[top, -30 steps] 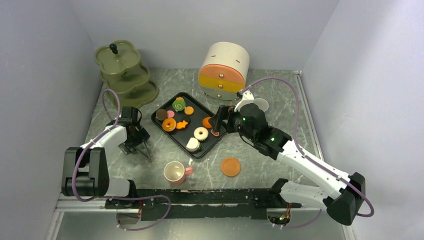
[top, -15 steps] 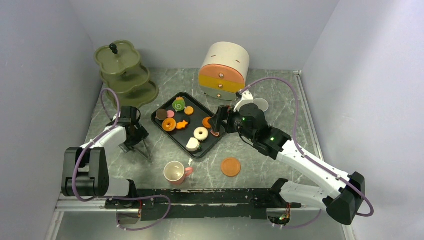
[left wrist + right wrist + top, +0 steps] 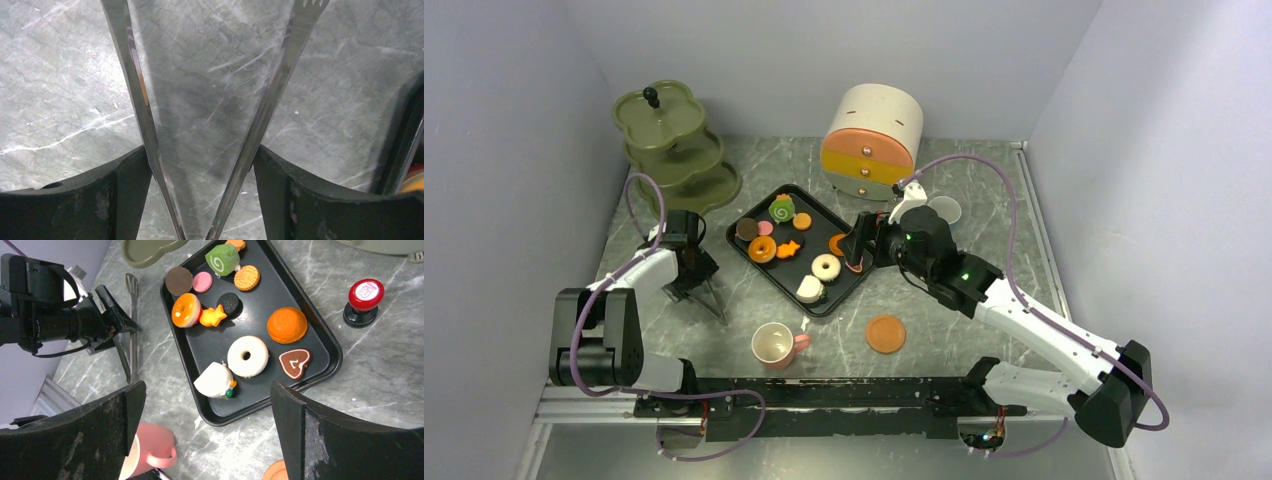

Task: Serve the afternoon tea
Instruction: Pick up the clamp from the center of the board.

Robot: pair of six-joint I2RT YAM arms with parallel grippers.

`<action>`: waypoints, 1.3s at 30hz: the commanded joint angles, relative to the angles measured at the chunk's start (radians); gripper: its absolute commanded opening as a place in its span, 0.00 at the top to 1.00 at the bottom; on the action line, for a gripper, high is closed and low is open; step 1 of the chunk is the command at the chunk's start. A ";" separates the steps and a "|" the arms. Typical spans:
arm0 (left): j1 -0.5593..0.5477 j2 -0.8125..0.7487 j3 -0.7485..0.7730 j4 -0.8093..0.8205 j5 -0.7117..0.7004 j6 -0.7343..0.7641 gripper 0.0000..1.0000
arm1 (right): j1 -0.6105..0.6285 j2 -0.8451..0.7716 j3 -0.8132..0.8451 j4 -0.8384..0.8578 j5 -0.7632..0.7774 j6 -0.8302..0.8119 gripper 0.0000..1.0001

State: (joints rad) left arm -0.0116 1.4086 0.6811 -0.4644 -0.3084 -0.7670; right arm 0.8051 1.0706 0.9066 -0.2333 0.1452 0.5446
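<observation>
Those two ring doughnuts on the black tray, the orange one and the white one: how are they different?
The orange doughnut is glazed orange; the white doughnut is cream all over. The orange doughnut sits beside a star cookie, the white doughnut beside a heart cookie. Both are rings with a hole, lying on the tray.

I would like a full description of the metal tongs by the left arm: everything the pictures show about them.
The tongs are shiny bare metal, probably steel. Two thin flat arms meet at the near end and spread into a V toward the far end, where one tip is toothed. They seem to lie on the grey marbled table, left of the black tray. The left gripper straddles them near the joint, with its fingers against the outside of each arm.
</observation>
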 commanded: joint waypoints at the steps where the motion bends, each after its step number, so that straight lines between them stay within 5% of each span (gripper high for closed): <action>1: 0.009 0.031 -0.025 0.026 0.024 -0.030 0.25 | -0.006 -0.003 -0.008 0.024 -0.026 0.015 0.01; 12: 0.020 -0.026 -0.053 0.057 0.007 -0.047 0.32 | -0.006 -0.009 -0.008 0.036 -0.021 0.037 0.02; 39: 0.045 -0.005 -0.034 0.067 -0.011 -0.104 0.12 | -0.005 -0.080 -0.022 0.054 -0.030 0.035 0.02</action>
State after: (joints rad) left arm 0.0208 1.3697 0.6476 -0.4030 -0.3183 -0.8536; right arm 0.8051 1.0119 0.8955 -0.1989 0.1192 0.5827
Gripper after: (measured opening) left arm 0.875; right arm 0.979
